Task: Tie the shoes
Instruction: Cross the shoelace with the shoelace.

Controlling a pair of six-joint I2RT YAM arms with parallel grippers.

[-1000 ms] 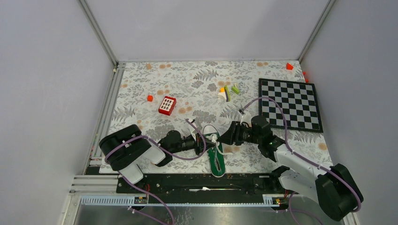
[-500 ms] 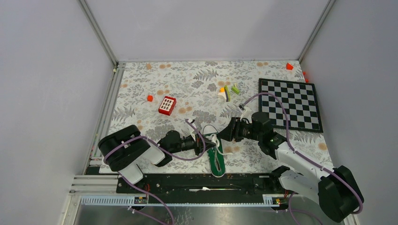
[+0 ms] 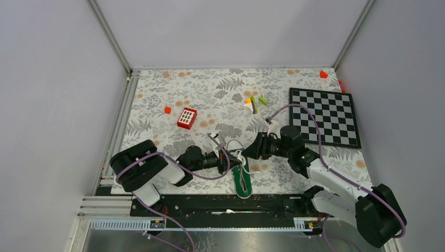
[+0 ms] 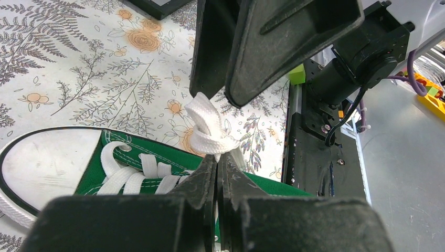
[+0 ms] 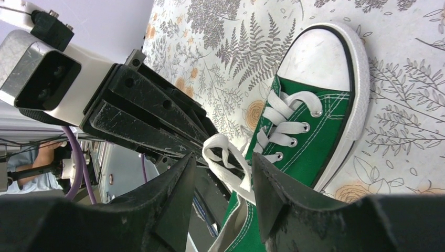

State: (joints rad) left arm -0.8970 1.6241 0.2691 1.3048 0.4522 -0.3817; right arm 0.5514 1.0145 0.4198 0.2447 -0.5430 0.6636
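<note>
Over the last second my right gripper [image 3: 252,151] had risen slightly, closing in on the lace [image 4: 209,128] rising from the shoe [image 3: 242,177]. The shoe lay unmoved by the near edge, between my arms. My left gripper [image 3: 230,160] had stayed pinched tight on the lace. The right jaws stood half apart with the lace between them, not yet clamped. I judged the next pull on the knot was close.
</note>
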